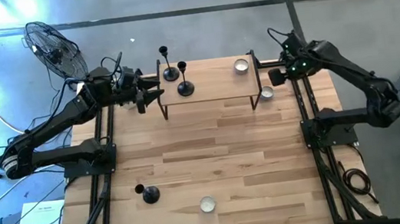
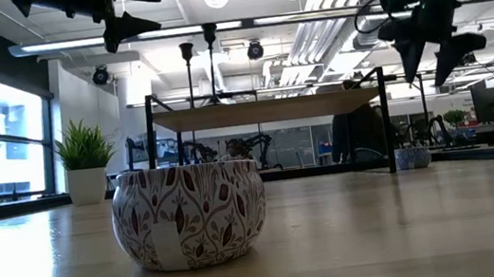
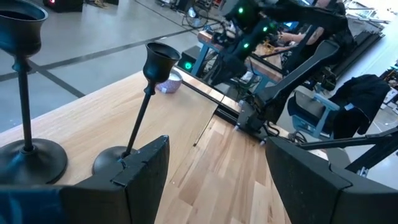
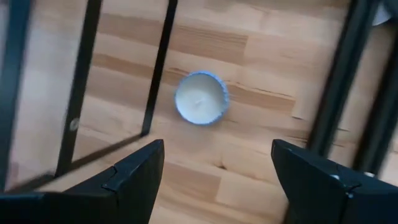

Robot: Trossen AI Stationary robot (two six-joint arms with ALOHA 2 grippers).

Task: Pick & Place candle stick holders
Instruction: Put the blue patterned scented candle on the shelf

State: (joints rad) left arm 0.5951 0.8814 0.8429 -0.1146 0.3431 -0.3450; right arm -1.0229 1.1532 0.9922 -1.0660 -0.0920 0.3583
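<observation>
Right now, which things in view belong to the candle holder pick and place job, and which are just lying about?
Job:
two black holders on the shelf
third holder on the table
three tealight cups
open left gripper, open right gripper

Lying about:
fan
potted plant

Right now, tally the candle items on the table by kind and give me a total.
Black candle stick holders: 3 (two on the raised shelf, one on the near tabletop)
Tealight cups: 3 (one on the shelf, one beside the shelf's right legs, one on the near tabletop)
Total: 6
</observation>
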